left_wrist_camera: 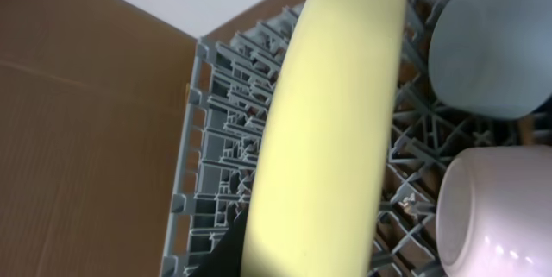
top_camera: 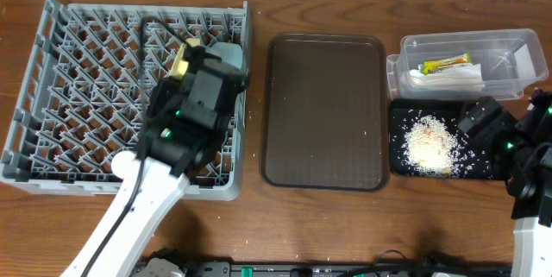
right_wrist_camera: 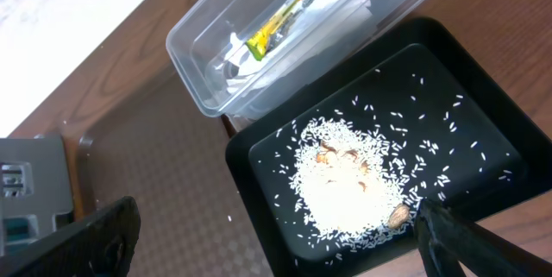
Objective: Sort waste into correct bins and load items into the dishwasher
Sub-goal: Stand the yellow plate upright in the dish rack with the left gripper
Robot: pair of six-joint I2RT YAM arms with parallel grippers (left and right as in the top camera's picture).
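My left gripper [top_camera: 191,68] is shut on the pale-yellow plate [left_wrist_camera: 332,113] and holds it on edge over the grey dish rack [top_camera: 78,70]. In the left wrist view the light-blue bowl [left_wrist_camera: 492,44] and the white bowl [left_wrist_camera: 500,212] lie in the rack to the plate's right. My right gripper [right_wrist_camera: 276,242] is open and empty above the black tray [right_wrist_camera: 466,122], which holds the rice crumbs [right_wrist_camera: 349,182]. The clear tub [right_wrist_camera: 207,27] behind it holds the white napkin [right_wrist_camera: 332,14] and the green-and-orange wrapper [right_wrist_camera: 280,14]. The cup and chopsticks are hidden.
The large brown serving tray [top_camera: 323,113] lies between the rack and the two bins. A few stray grains lie on it near the black tray. The left arm covers the rack's front right part. The table's front edge is near.
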